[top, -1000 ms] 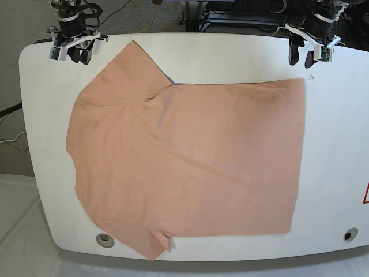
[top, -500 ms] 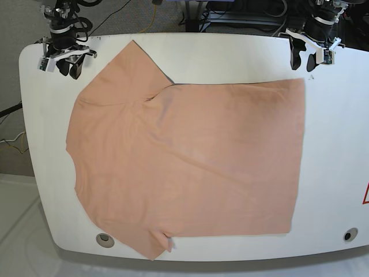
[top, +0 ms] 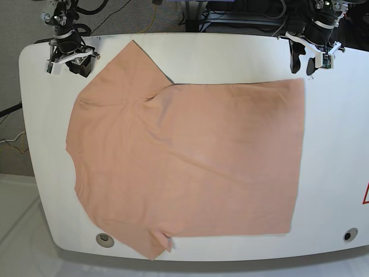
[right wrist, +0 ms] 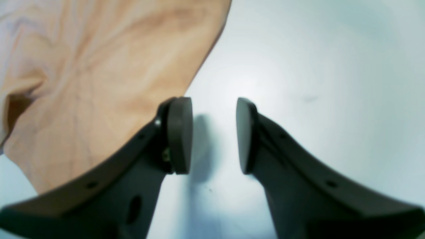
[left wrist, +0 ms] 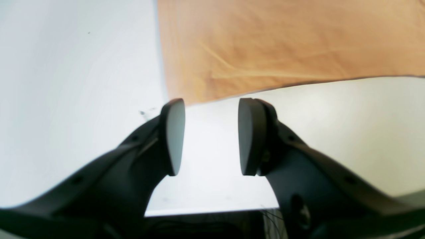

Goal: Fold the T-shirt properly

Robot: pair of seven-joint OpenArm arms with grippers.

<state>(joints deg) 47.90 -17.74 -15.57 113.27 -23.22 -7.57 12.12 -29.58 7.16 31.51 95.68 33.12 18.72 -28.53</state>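
The peach T-shirt lies flat and spread out on the white table, collar side at the left and hem at the right. My left gripper hovers at the back right, just behind the shirt's far hem corner. In its wrist view the left gripper is open, with bare table between the pads. My right gripper hovers at the back left beside the far sleeve. In its wrist view the right gripper is also open and holds nothing.
Two round holes sit near the table's front edge. A red mark shows at the right border. Cables and equipment lie behind the table's back edge.
The right gripper swung out toward the table's left edge, then came back near the sleeve, its jaws a little wider. The left gripper shifted slightly toward the front. The shirt has not moved.
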